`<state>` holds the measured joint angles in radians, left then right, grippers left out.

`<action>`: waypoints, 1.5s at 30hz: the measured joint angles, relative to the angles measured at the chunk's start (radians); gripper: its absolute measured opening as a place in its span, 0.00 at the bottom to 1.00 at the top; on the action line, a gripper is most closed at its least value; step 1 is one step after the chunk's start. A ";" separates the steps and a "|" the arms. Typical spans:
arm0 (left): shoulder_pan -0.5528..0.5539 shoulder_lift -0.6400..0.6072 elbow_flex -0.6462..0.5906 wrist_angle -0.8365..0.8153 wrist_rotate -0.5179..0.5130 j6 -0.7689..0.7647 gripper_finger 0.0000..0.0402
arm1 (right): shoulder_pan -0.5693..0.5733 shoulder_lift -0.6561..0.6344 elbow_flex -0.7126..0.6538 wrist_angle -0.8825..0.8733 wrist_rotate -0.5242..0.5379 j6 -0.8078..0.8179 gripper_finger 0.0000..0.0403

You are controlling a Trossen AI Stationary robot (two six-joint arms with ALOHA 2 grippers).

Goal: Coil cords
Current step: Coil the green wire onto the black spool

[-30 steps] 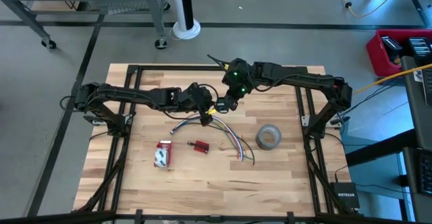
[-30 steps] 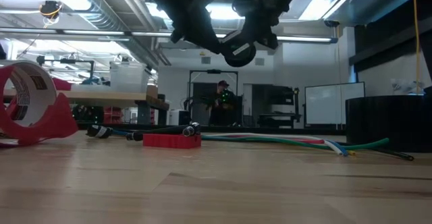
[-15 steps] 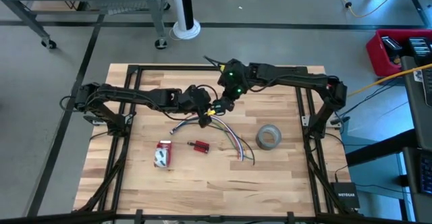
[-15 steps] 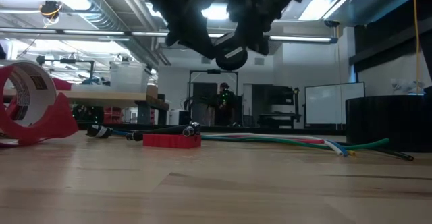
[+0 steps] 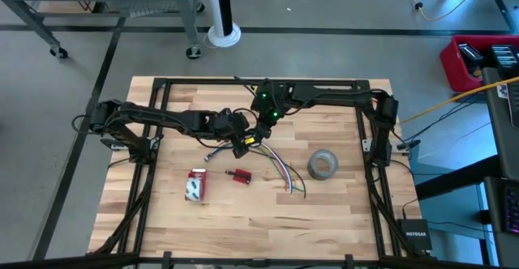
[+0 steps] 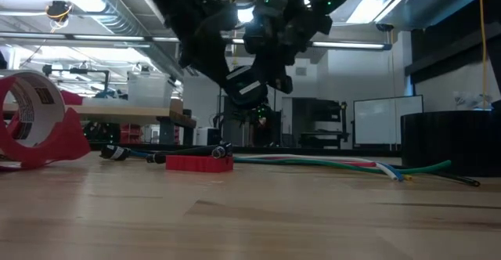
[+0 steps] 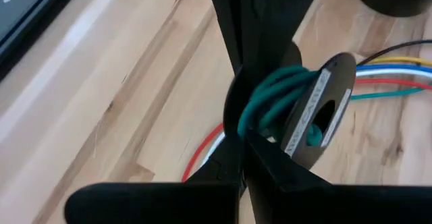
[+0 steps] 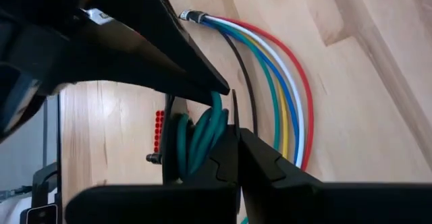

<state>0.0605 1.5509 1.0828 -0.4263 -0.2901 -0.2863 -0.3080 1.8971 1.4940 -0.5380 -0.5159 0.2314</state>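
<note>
A small bundle of teal cord is wound beside a dark disc with an oval hole. It hangs in the air over the table's middle, between my two grippers. My left gripper comes at it from the table's left, my right gripper from the far right. Both are shut on the bundle. It also shows in the right wrist view and in the low view, well above the wood. My left gripper pinches the teal windings between its two fingers at one side of the bundle; the disc stands just beyond them. The bundle is lifted clear of the table. My right gripper pinches a dark disc's rim, beside the teal windings, between its two fingers, from the side opposite the left gripper's fingers. The bundle is lifted clear.
A fan of loose coloured wires lies on the table under and to the right of the grippers. A grey tape roll lies at the right, a small red block and a red tape dispenser nearer the front.
Both grippers, still shut on the teal bundle, have gone together toward the table's left edge and down. The bundle has sunk closer to the table and tipped, still clear of the wood. The right arm has stretched farther across the table.
</note>
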 joint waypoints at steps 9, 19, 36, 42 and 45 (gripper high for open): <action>0.008 -0.002 -0.071 0.077 0.037 -0.031 0.00 | -0.002 0.003 -0.002 0.078 -0.001 -0.004 0.00; 0.046 0.000 -0.194 0.334 0.146 -0.048 0.00 | -0.050 0.028 -0.039 0.129 -0.112 0.031 0.00; 0.175 -0.006 -0.430 0.761 0.311 -0.125 0.00 | -0.111 0.031 -0.207 0.500 -0.125 0.145 0.00; 0.196 -0.006 -0.432 0.779 0.314 -0.186 0.00 | -0.143 0.032 -0.279 0.645 -0.127 0.245 0.00; 0.196 -0.006 -0.433 0.778 0.319 -0.237 0.00 | -0.144 0.032 -0.314 0.691 -0.113 0.270 0.00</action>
<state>0.2569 1.5448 0.6502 0.3517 0.0286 -0.5233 -0.4522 1.9289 1.1799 0.1532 -0.6287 0.5014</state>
